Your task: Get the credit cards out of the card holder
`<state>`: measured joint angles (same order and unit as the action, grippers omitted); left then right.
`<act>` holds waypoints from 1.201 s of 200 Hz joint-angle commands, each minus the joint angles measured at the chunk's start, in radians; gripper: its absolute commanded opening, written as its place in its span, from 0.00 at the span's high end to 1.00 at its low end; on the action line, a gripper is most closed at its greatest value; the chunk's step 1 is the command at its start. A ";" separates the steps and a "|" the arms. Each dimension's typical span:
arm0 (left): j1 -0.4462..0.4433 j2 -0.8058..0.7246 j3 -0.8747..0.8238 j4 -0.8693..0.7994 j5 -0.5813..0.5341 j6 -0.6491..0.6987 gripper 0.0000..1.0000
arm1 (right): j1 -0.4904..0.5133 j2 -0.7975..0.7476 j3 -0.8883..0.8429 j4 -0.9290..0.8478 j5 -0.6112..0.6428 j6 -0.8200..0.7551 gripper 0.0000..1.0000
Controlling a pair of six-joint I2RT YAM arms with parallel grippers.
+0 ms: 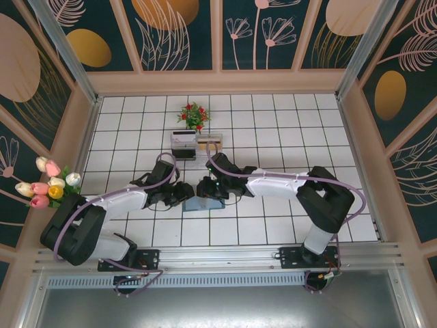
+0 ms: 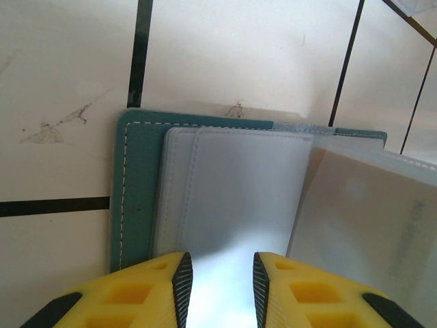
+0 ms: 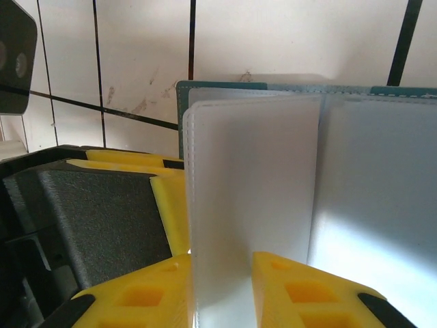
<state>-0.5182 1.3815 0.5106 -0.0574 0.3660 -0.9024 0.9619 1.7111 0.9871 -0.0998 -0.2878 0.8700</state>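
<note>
Left claw (image 2: 218,290) first: its two yellow fingers with the black pads (image 2: 183,283) stand a bit apart. It looks released as far as I can see, with the tips down at the near edge of a frosted plastic sleeve (image 2: 232,191) that lies flat and shows through the gap.

Right claw (image 3: 222,287) is trickier. A second sleeve page (image 3: 252,198) stands upright right between its fingers, broad face to the wrist camera. I honestly can't tell if it's clenched on that page or just sitting around it. From overhead the two claws are nose to nose, just beside each other.

Both sleeves belong to the card holder (image 2: 136,184), teal with pale stitching. It lies open and flat on the bench (image 1: 273,123), near the middle, directly under the claws. A pale cream shape (image 2: 369,225) shows through the right-hand sleeve in the left wrist view. Could be a credit card, but it's too cloudy to say.

Further back on the bench, well apart from the holder, there's a clear acrylic rack (image 1: 196,145). Behind it is a little plant with red flowers (image 1: 194,115). A bunch of tulips (image 1: 48,183) sits over by the left wall.
</note>
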 commanded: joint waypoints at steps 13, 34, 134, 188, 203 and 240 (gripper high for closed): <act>-0.004 0.019 -0.006 -0.034 -0.021 0.023 0.67 | -0.003 0.006 0.003 0.019 -0.009 -0.008 0.64; -0.005 0.019 -0.006 -0.033 -0.022 0.022 0.67 | -0.005 -0.014 0.001 0.016 0.012 -0.012 0.55; -0.005 0.017 -0.007 -0.036 -0.027 0.026 0.66 | -0.006 -0.122 -0.007 -0.033 0.100 -0.025 0.53; -0.005 0.020 -0.011 -0.035 -0.027 0.028 0.66 | -0.005 -0.093 -0.005 -0.025 0.067 -0.028 0.58; -0.005 0.016 -0.011 -0.036 -0.026 0.028 0.66 | -0.006 -0.087 -0.002 -0.052 0.101 -0.015 0.59; -0.005 0.018 -0.012 -0.039 -0.029 0.028 0.66 | -0.032 -0.062 -0.014 -0.141 0.156 0.024 0.55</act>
<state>-0.5182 1.3815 0.5106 -0.0574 0.3656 -0.8948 0.9550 1.6207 0.9871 -0.1684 -0.1726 0.8700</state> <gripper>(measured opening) 0.337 0.440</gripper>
